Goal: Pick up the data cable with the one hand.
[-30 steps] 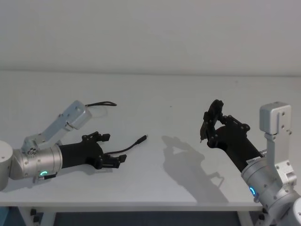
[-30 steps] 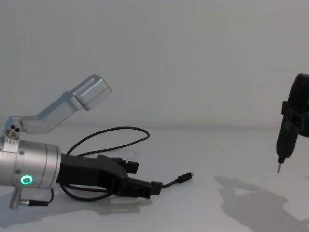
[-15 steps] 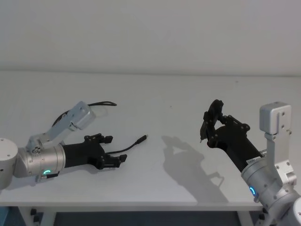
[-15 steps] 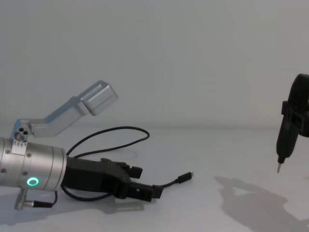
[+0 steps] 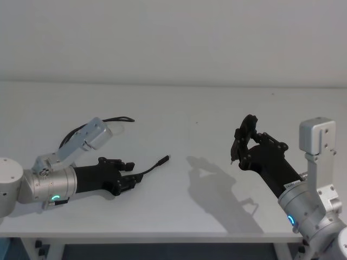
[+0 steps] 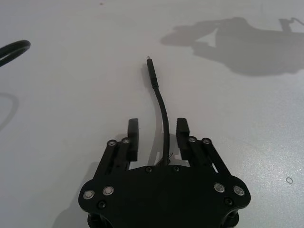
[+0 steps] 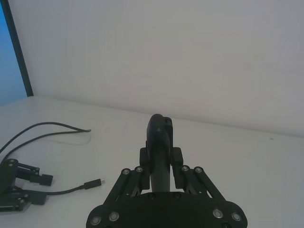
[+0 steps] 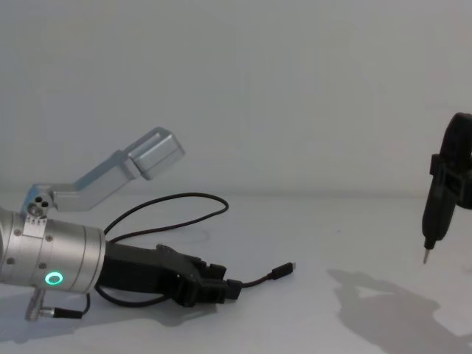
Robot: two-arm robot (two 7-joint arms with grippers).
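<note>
Narrower than a second ago, the left gripper (image 6: 156,129) has slid a little away from the bench's left edge. Its fingers (image 6: 132,138) stand close on either side of the cable (image 6: 160,100), with a slim gap showing and nothing clamped. It lies low over the bench (image 5: 190,103) near the front left corner. From the fingers the cable runs on to its plug (image 6: 152,76), flat on the bench left of the middle; its other length loops back toward the left edge. The right gripper (image 5: 244,145) hangs above the right side, closed around a black pointed tool (image 8: 442,195).
</note>
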